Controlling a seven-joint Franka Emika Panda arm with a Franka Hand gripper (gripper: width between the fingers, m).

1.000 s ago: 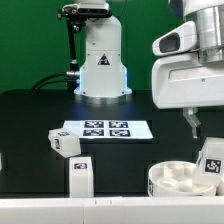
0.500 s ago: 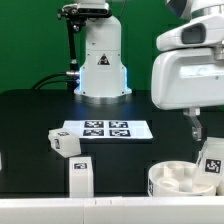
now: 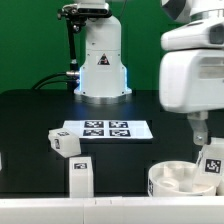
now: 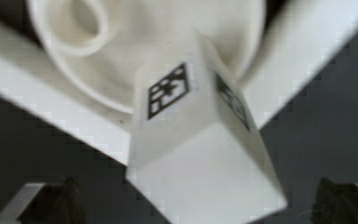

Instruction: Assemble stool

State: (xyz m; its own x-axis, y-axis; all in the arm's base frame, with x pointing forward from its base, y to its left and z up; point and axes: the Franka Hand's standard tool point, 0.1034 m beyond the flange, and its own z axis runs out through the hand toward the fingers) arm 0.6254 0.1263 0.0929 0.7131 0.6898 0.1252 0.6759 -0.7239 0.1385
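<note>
Fingers (image 3: pixel 200 130) spread wide and holding nothing, I see them hang just over a white leg (image 3: pixel 212 162) leaning in the seat (image 3: pixel 172 181), lower right of the frame.

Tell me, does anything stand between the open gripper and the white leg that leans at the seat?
Nothing visible does. The gripper hangs open above the leg, and the wrist view shows nothing covering the leg.

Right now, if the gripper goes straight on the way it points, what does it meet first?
Probably the tagged white leg: the wrist view shows it centred between the open fingers of the gripper, its lower end in the seat. How much gap is left is unclear.
</note>
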